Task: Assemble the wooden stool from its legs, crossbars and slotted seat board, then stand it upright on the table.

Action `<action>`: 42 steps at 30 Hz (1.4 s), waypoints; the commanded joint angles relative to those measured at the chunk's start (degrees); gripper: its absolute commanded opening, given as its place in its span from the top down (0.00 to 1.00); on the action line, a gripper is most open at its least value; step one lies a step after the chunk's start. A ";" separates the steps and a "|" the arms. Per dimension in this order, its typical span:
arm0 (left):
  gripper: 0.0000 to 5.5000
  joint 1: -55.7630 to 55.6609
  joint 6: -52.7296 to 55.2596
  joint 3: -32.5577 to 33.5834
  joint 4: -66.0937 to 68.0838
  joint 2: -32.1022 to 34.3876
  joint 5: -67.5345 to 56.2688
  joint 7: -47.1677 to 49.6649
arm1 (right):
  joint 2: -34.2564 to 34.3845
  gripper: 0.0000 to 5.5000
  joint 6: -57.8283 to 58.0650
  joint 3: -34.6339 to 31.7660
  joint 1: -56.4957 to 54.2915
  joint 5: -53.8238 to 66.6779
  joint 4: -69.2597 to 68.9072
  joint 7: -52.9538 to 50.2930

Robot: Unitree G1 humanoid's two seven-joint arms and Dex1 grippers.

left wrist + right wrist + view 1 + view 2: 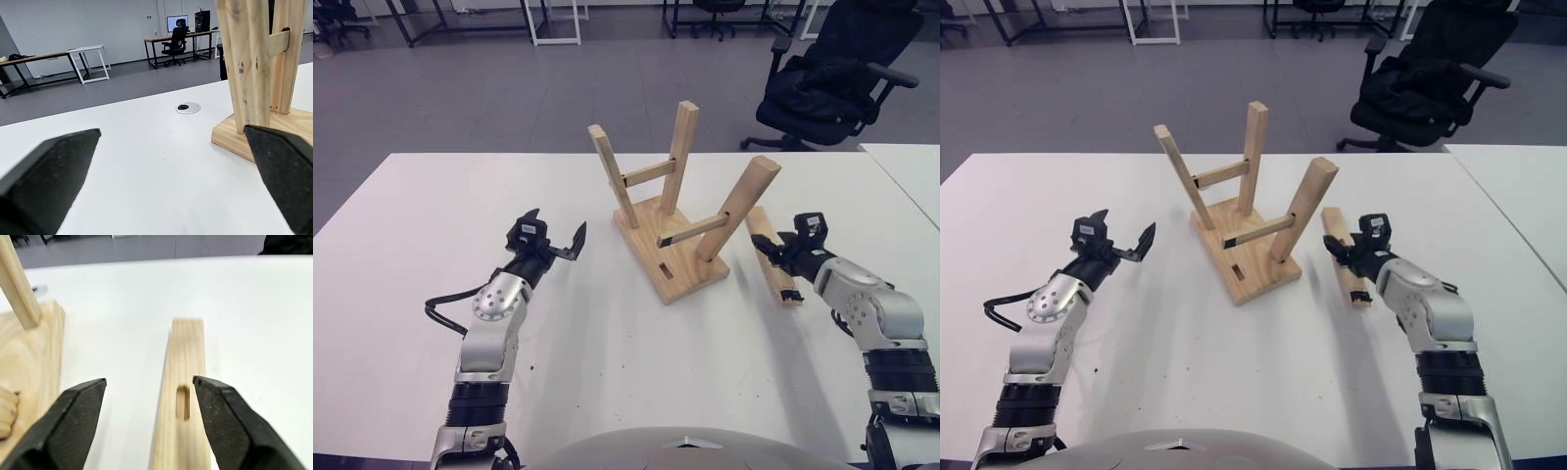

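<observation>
White tabletop (401,225) carries the inverted pale wooden stool (677,245), three legs seated, its loose fourth leg (186,347) lying just beside. Right gripper (149,380) straddles that leg, fingers spread; left gripper (558,231) hovers nearby, fingers also spread. Last-leg step, I judge: pinch, lift, slot it into the seat board.

**Left pincer** (172,131): both fingers (49,178) are spread wide over the white bench (122,161), with nothing between them. Just beyond one fingertip, a corner of the seat board (254,139) lies flat on the bench. Two legs (242,63) rise from the board close together, and a crossbar (279,43) meets one of them higher up. Ahead of the pincer, a round grommet (188,107) is set in the bench. Far beyond it are grey floor (122,83), desks (88,51) and a chair (177,41).
</observation>
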 commanded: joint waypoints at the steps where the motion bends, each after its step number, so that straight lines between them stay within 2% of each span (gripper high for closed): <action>1: 0.02 -0.77 1.49 -1.67 -1.06 1.64 0.89 -1.28 | 1.05 0.40 1.22 1.77 1.78 -4.26 -0.94 -0.80; 11: 0.02 0.65 3.59 -2.60 -3.49 1.90 0.40 -1.21 | 3.21 0.40 -3.07 0.08 1.76 -11.63 -1.04 -1.66; 20: 0.02 1.28 4.10 -3.71 -4.61 0.87 0.68 0.04 | 3.16 0.40 2.09 0.92 1.52 -13.54 3.61 0.82; 26: 0.02 0.09 6.00 -3.35 -7.40 1.47 0.68 0.82 | 2.79 0.61 3.67 1.58 0.48 -14.12 2.91 2.40; 30: 0.02 -0.04 5.22 0.89 -8.14 7.65 0.79 -2.06 | 3.26 0.62 0.97 -0.15 -1.63 -15.92 4.68 0.35; 32: 0.02 -4.52 6.38 7.36 -9.44 9.03 -4.77 -2.33 | 2.39 0.62 -5.78 -5.12 -6.44 -17.18 6.80 -3.40; 34: 0.02 -14.59 7.80 9.86 -10.69 10.55 -8.68 -2.38 | -1.25 0.62 -13.68 -6.45 -13.41 -19.34 7.34 -2.92; 35: 0.02 -20.59 8.98 9.58 -10.47 9.98 -11.56 -2.82 | -3.25 0.62 -17.96 -5.06 -17.16 -21.37 6.84 -1.27; 37: 0.02 -31.97 13.76 10.87 -8.72 4.03 -24.83 -2.37 | -6.05 0.62 -25.18 -0.35 -25.09 -26.27 5.76 2.04; 39: 0.02 -38.31 19.01 12.40 -7.34 -0.20 -37.41 -1.58 | -5.41 0.62 -29.86 3.91 -32.69 -27.42 3.26 6.75; 42: 0.02 -43.34 23.08 15.38 -5.84 -2.06 -48.59 1.39 | -2.81 0.62 -35.44 8.63 -39.23 -27.18 -0.84 12.42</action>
